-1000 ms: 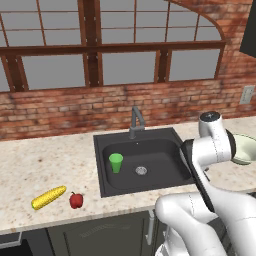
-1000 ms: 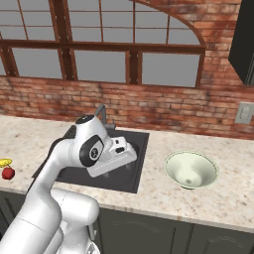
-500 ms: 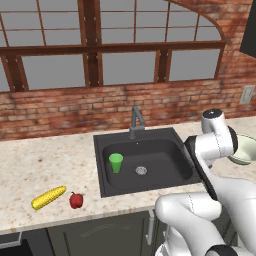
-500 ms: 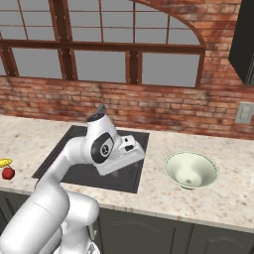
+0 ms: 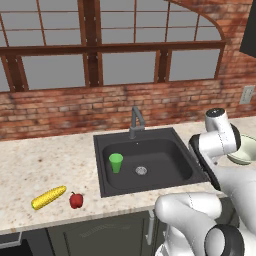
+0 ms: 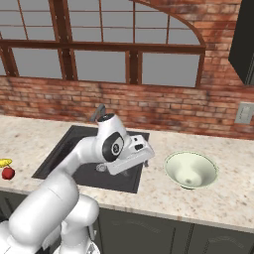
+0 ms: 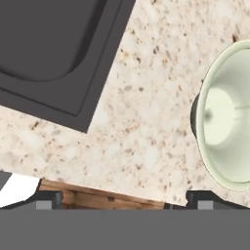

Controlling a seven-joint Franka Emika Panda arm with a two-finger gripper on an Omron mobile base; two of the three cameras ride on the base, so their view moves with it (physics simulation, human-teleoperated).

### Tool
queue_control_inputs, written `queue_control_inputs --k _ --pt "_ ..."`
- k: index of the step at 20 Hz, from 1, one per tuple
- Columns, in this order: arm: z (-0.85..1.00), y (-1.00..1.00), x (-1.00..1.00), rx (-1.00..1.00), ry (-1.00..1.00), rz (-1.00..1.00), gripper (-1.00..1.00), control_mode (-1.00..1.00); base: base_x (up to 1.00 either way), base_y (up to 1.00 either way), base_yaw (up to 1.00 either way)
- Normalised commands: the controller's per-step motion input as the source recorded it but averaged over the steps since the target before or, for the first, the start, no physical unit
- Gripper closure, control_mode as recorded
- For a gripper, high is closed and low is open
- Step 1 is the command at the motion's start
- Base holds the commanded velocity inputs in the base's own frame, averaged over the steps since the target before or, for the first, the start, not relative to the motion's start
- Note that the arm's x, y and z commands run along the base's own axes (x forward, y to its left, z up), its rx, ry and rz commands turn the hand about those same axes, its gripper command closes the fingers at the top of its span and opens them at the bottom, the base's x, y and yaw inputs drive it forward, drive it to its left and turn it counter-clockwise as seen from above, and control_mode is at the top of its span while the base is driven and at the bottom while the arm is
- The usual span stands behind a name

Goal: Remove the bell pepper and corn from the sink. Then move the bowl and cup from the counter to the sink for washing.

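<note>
The arm is reaching out over the counter (image 6: 149, 198) at the right-hand edge of the sink (image 5: 105, 150), with the jaws (image 7: 124, 197) hanging above bare stone. In the hand view the two finger tips (image 7: 49, 199) stand wide apart with nothing between them, so the jaws are open and carry nothing.

The bowl (image 6: 191, 169) sits upright on the counter off to one side of the jaws, on the side away from the basin, near but not under them; its pale rim (image 7: 205, 146) only just comes level with one finger tip. The cup (image 5: 116, 162) stands upright inside the sink, well to the left of the jaws in the left half of the basin. The corn (image 5: 48, 197) and the bell pepper (image 5: 76, 200) lie on the counter beyond the sink's other edge, just beside each other and far from the jaws.

So three parts look done and the bowl is left. The risk, to my eye, is the grip: the bowl is wide and shallow with a thin sloping wall, so the jaws must straddle the rim. Coming down off-centre could push the bowl along the stone or tip it, and a pinch on the slope could let it slide out over the basin and land on the cup
</note>
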Motion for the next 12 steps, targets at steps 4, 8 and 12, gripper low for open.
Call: queue_control_inputs --k 4,8,12 --pt "-0.06 -0.29 0.15 -0.03 0.0 -0.02 -1.0 -1.0 0.0 0.0 0.0" --pt "-0.04 -0.27 0.15 -0.03 0.0 -0.05 -1.0 -1.0 0.0 0.0 0.0" --pt "-0.06 -0.27 0.15 -0.02 0.0 -0.05 -1.0 -1.0 0.0 0.0 0.0"
